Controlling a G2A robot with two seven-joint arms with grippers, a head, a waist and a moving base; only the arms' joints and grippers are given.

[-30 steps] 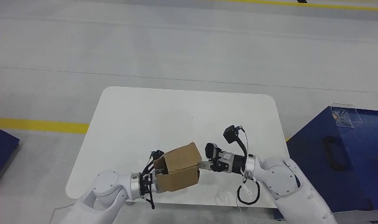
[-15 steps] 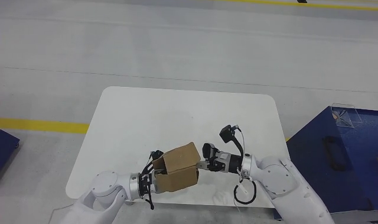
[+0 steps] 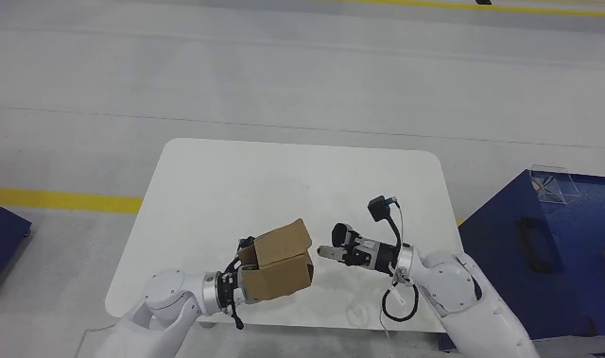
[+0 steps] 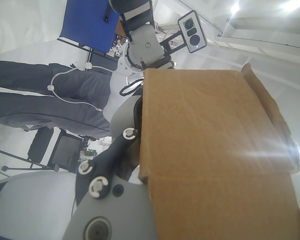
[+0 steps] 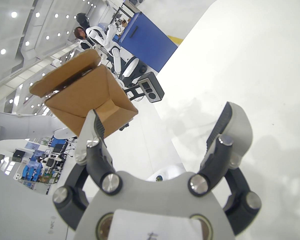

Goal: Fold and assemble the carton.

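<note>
Left hand (image 3: 236, 284) is clamped on the brown carton (image 3: 279, 262) at its 9 o'clock end, holding it over the desk (image 3: 284, 179) near the 6 o'clock edge. Right hand (image 5: 162, 116), spread wide and empty, sits just beside the carton's 3 o'clock end.

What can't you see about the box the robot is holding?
- Inside of the carton: top view, its own panels cover it.
- How the left gripper grips: left wrist view, the carton hides one of its jaws.
- Carton's near end: left wrist view, cut off by the picture's edge.
- Its underside: top view, faces away.
</note>
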